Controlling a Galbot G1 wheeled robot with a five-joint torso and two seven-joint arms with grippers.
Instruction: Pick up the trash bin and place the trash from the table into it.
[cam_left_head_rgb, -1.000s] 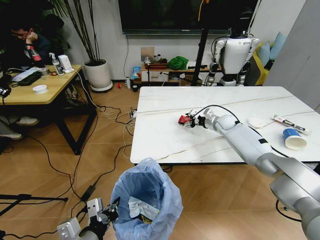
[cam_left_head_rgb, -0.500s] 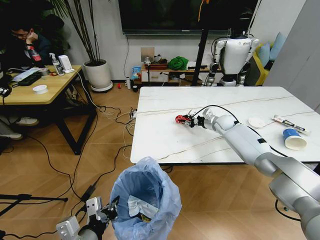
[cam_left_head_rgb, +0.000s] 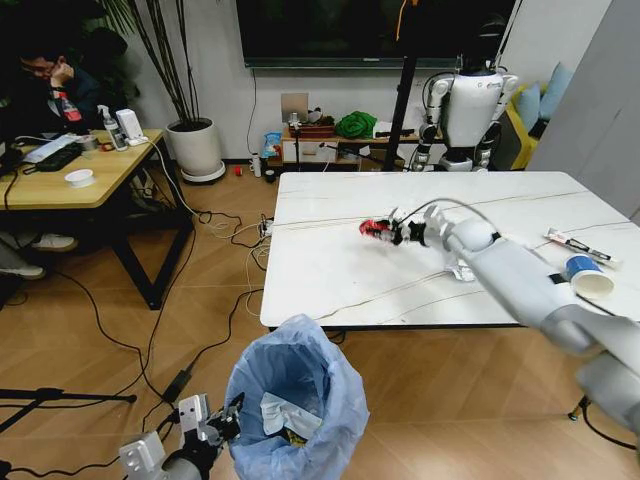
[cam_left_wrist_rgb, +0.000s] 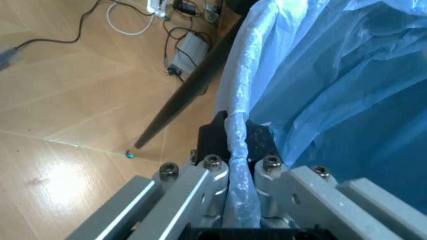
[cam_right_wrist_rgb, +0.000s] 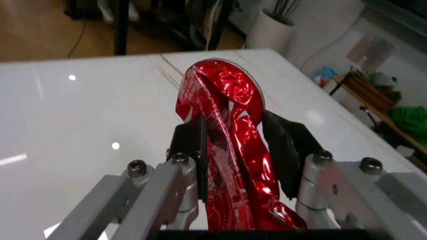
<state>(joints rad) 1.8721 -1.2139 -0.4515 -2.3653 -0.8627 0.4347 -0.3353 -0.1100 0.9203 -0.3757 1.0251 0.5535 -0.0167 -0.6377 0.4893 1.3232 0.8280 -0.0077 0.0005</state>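
The trash bin (cam_left_head_rgb: 297, 405) stands low in front of the robot, on the wooden floor (cam_left_head_rgb: 90, 350) just before the near edge of the table (cam_left_head_rgb: 330, 280). Its light-blue plastic bag (cam_left_wrist_rgb: 347, 75) is crinkled and open at the top, and inside I can see a white crumpled tissue (cam_left_head_rgb: 285, 412) and something small and yellowish under it. The left gripper (cam_left_head_rgb: 222, 425) is at the bin's left side, and its fingers are closed tight on the rolled rim of the bag (the left wrist view shows the blue plastic squeezed between the two black pads).

Above the table, the right gripper (cam_left_head_rgb: 392, 231) is stretched out over the left part of the marble top. It holds a red crushed drink can pinched between its two black fingers (cam_right_wrist_rgb: 283, 150), which are closed on the can; the can sticks out beyond the fingertips.

More trash lies on the right part of the table: a blue paper cup (cam_left_head_rgb: 585, 277) on its side near the right arm, a thin white printed tube (cam_left_head_rgb: 578, 246) just behind it, and a white crumpled piece (cam_left_head_rgb: 460, 268) partly hidden by the arm.
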